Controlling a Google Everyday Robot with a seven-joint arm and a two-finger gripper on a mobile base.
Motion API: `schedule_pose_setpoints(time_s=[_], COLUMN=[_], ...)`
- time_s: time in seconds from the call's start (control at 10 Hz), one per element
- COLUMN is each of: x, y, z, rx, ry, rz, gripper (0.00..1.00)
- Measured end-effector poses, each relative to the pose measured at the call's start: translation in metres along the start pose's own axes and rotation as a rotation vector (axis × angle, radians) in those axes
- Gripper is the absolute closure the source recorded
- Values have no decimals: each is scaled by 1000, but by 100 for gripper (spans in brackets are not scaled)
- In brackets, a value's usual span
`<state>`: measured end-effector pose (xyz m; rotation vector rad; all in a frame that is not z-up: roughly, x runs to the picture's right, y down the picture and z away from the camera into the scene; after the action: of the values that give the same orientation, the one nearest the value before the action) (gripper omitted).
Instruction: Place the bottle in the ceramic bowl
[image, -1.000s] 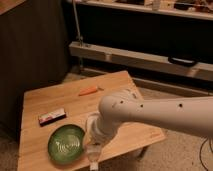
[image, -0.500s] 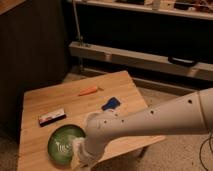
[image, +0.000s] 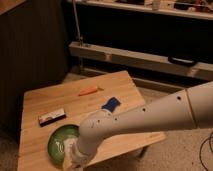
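The ceramic bowl, dark green with pale rings inside, sits at the near left of the wooden table. My white arm reaches in from the right and bends down over the bowl's near right part, covering it. The gripper hangs at the bowl's near rim, at the bottom edge of the view, its fingers hidden by the wrist. A pale cream piece, the bottle, shows at the gripper's tip, just above the bowl's rim.
A flat black-and-white box lies left of centre, just behind the bowl. An orange stick-like thing and a small blue object lie further back. A metal rail and dark shelving stand behind the table.
The arm has swung left and lower, carrying the gripper from beside the bowl's right edge to over its near rim. The things on the table have not moved.
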<state>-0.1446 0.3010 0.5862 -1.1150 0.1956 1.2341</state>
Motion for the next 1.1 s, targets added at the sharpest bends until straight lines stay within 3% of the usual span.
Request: schedule_pose_setpoints(time_s=[0.3, 0.8, 1.1], x=[-12, -49, -75], y=[15, -5, -24], z=[8, 73, 72], rx=[14, 72, 83], ry=[-11, -49, -91], rz=[-4, 21, 62], gripper=[90, 90, 90])
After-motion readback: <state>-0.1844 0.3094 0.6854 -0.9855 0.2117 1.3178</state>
